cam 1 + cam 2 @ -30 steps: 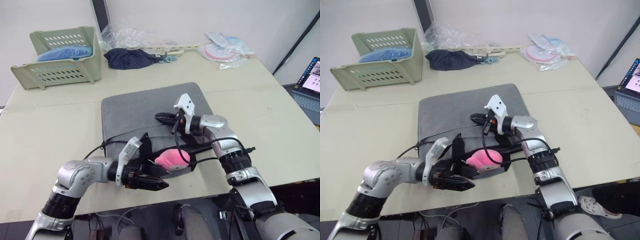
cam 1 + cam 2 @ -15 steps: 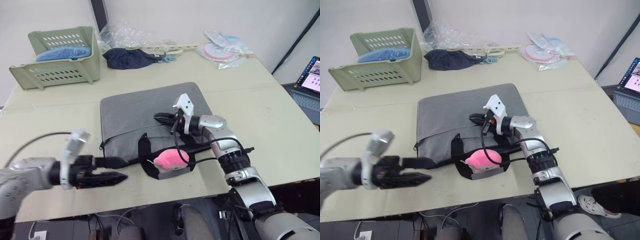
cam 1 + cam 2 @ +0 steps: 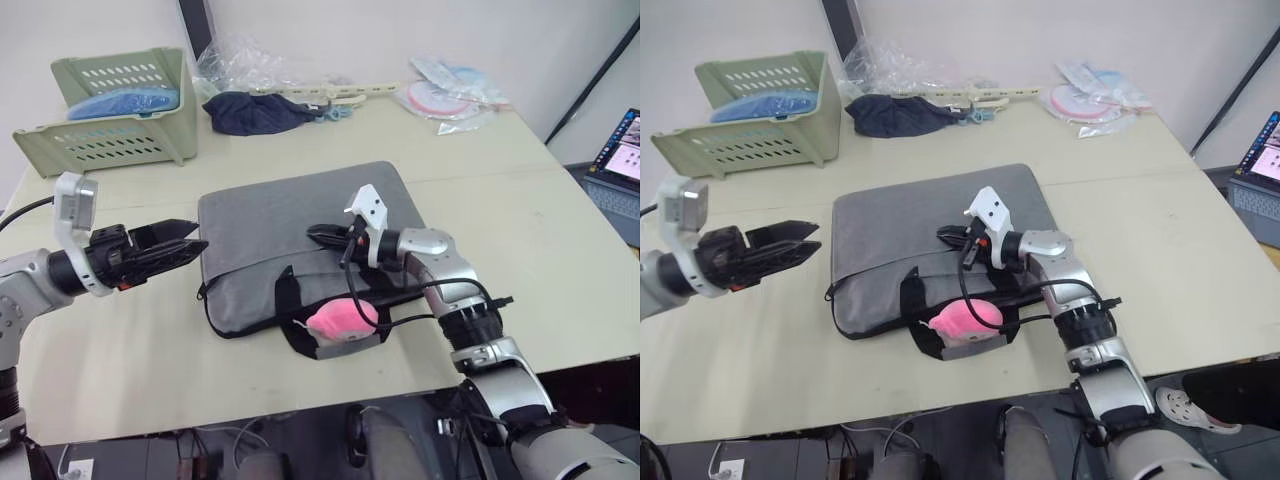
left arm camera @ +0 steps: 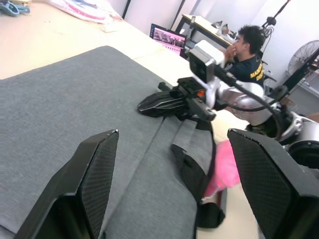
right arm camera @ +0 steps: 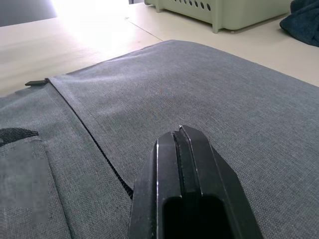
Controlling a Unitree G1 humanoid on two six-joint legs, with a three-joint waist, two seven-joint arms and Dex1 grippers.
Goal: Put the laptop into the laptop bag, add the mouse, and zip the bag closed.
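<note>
Grey bag (image 3: pixel 290 235) lies flat at frame centre on the worktop (image 3: pixel 520 230), a pink plush (image 3: pixel 342 318) against its near edge by the black strap (image 3: pixel 292 310). Right tool (image 3: pixel 320 234) rests on the bag's middle, fingers pressed together, holding nothing. Left tool (image 3: pixel 185 237) hovers wide at left of frame, just off the bag's left edge, empty; laptop is at right edge of frame, mouse position cannot be told.

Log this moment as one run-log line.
left gripper: open, off the bag's left edge | right gripper: shut, over laptop bag | pink plush toy: at bag's near edge
</note>
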